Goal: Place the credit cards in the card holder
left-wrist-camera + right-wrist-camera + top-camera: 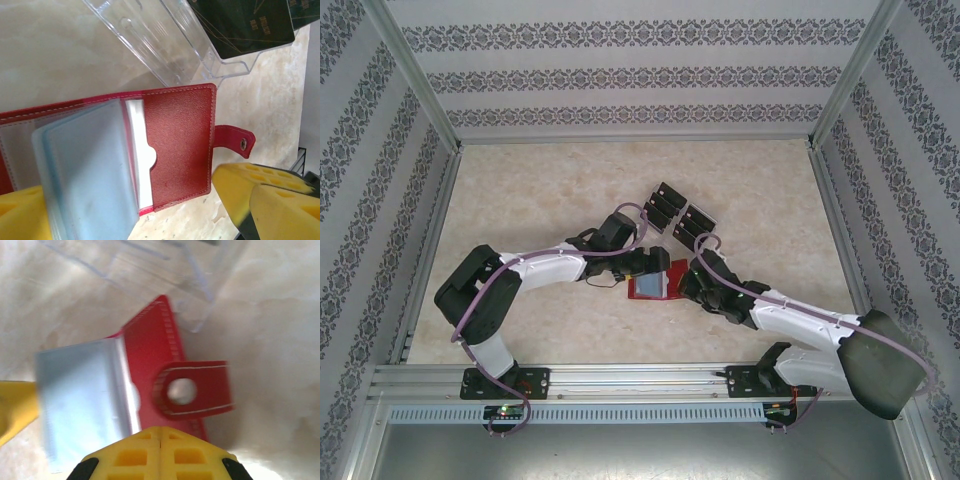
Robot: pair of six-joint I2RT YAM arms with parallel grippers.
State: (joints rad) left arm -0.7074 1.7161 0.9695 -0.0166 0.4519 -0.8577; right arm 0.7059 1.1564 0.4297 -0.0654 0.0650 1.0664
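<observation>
Top external view shows a pale, stone-look table (520,190) with flowery striped walls (620,75) around it. The red card holder (650,284) lies open near the middle, partly hidden under both arms. The black credit cards (667,206) sit in a clear rack (165,45) just behind it, and the left wrist view cuts them off at the top. The left pincer (127,197) is spread wide, one finger on each side of the card holder. The right pincer (160,435) is pressed together beside the red tab (195,389), and that picture is blurry.

Left gripper (131,202) stands wide apart; right gripper (160,440), though blurred, looks pressed fully closed.
</observation>
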